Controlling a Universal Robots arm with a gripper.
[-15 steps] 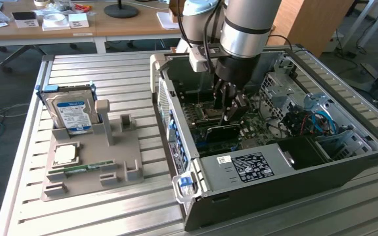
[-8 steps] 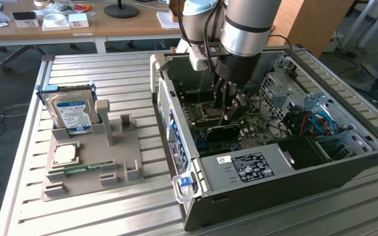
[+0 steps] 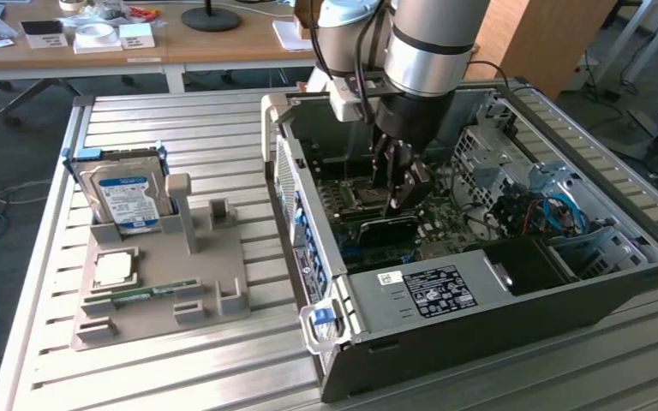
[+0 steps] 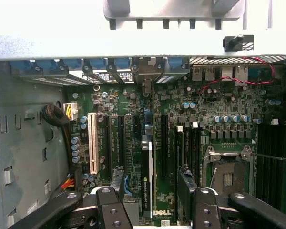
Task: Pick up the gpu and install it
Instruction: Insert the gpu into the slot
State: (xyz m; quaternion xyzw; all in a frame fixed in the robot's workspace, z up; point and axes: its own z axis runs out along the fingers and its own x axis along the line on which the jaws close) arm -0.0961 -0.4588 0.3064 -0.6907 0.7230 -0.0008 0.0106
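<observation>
The gpu stands edge-on in a slot of the green motherboard, a thin dark card with a pale strip and NVIDIA lettering along its upper edge. My gripper hangs straight above it. Its black fingers sit either side of the card with a gap on both sides, so it is open and touching nothing. In the exterior view the gripper reaches down into the open computer case, just over the dark card in the middle of the board.
A grey holder at the exterior view's left carries a blue-labelled hard drive, a square chip and a green memory stick. Inside the case are a power supply, blue cables, an open CPU socket and a white slot.
</observation>
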